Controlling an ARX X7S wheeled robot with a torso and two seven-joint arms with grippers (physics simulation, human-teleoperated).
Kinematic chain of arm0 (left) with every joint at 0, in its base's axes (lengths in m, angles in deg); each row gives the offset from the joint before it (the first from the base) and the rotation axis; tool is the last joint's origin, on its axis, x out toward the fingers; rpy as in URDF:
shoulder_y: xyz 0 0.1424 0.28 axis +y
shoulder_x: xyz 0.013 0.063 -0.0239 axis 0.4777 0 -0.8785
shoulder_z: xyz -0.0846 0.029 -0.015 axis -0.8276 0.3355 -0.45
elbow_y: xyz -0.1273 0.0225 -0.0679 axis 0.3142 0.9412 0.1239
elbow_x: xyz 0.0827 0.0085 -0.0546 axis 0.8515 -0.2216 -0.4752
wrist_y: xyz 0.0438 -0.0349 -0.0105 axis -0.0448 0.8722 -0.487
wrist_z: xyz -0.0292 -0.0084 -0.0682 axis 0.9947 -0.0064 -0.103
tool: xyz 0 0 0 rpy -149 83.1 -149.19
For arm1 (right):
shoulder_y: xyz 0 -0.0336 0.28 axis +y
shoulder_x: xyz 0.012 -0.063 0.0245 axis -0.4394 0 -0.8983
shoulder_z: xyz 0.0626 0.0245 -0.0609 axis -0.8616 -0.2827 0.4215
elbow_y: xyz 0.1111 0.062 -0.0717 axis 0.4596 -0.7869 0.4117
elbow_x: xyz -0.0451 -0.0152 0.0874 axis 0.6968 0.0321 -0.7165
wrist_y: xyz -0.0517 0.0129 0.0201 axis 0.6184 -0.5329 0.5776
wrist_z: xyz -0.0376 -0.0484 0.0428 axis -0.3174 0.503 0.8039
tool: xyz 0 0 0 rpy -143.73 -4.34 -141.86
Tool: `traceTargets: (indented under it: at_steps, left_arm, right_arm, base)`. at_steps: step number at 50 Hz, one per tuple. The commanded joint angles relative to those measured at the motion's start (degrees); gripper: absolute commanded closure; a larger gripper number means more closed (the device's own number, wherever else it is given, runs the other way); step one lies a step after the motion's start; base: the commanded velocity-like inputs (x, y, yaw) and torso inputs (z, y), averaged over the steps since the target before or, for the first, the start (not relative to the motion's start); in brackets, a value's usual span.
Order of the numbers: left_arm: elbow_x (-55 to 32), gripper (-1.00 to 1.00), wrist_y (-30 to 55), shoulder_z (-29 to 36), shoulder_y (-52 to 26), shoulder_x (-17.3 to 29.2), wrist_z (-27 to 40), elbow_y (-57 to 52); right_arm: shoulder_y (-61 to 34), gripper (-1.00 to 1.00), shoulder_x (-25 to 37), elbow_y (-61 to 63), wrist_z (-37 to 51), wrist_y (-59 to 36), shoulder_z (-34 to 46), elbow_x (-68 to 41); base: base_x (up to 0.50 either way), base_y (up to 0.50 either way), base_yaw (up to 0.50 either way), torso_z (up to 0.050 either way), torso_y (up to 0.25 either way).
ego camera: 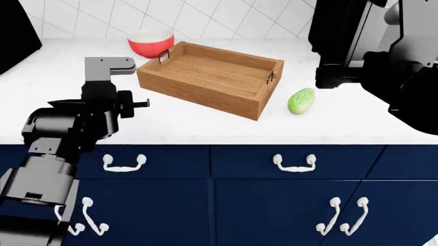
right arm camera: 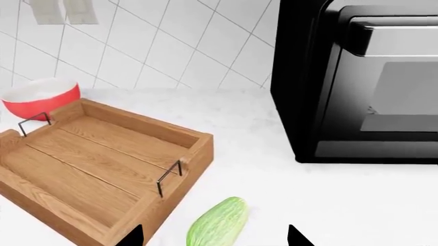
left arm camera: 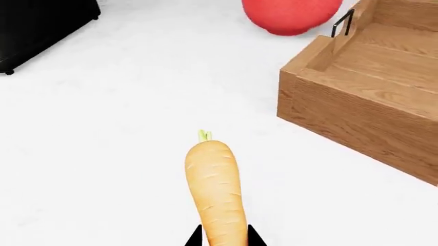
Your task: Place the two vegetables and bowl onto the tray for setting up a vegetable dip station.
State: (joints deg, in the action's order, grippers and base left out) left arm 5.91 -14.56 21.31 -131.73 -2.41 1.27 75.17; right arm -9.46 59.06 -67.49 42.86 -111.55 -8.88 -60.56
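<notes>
The left gripper (left arm camera: 222, 241) pinches the carrot (left arm camera: 214, 189) for the empty tray (left arm camera: 383, 77); the right gripper (right arm camera: 213, 237) gapes emptily over the cucumber (right arm camera: 219, 225).

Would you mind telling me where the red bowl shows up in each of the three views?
Left wrist view: bowl at the top edge, cut off, beside the tray's wire handle.
Head view: bowl upper left, behind the tray's corner.
Right wrist view: bowl at the left edge.
Shared landmark: the wooden tray.
</notes>
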Motion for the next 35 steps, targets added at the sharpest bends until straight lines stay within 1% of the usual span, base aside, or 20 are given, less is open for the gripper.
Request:
traceTargets:
  at_steps: [1, 6, 10, 16, 19, 26, 35]
  left_arm:
    - [-0.04, 1.0, 4.0, 0.65, -2.21, 3.82, 1.43, -8.88]
    - [0.43, 1.0, 3.65, 1.76, -3.58, 4.33, -0.14, -9.62]
    - [0.24, 1.0, 3.3, 1.39, -3.88, 4.72, -0.26, -10.44]
    - [0.25, 1.0, 3.49, 1.41, -5.64, 4.36, -0.39, -10.36]
    - [0.06, 1.0, 3.39, 0.99, -5.85, 4.73, -0.23, -11.07]
    - [-0.29, 1.0, 3.57, 0.35, -5.63, 5.52, 0.11, -11.81]
    - [-0.88, 1.0, 4.27, -0.24, -5.86, 6.08, 0.5, -13.21]
  right_arm:
    - [-0.76, -1.0, -0.86, -1.42, 0.67, 0.05, -0.41, -0.89]
    - [-1.52, -1.0, -1.76, -2.38, 1.14, -0.18, -0.51, -1.58]
    - [-1.21, -1.0, -3.49, -4.39, 3.74, 0.32, -2.83, -5.74]
    - [-5.83, -1.0, -7.15, -10.49, 6.82, -1.68, -3.17, -9.65]
    - [-8.13, -1.0, -8.55, -12.86, 8.02, -2.47, -2.42, -9.65]
    - [-9.01, -1.0, -10.45, -16.15, 10.77, -2.36, -1.79, -9.74]
    - [-8.51, -1.0, -11.53, -15.6, 13.89, -1.77, -1.27, -9.4]
  base:
    - [0.0, 0.0, 0.0, 0.0, 0.0]
    - [0.0, 0.0, 0.0, 0.0, 0.0]
    - [0.0, 0.0, 0.0, 0.0, 0.0]
    - [0.0, 0.0, 0.0, 0.0, 0.0]
    - [0.0, 0.0, 0.0, 0.0, 0.0]
    - [0.0, 0.0, 0.0, 0.0, 0.0]
    - [0.0, 0.0, 0.0, 0.0, 0.0]
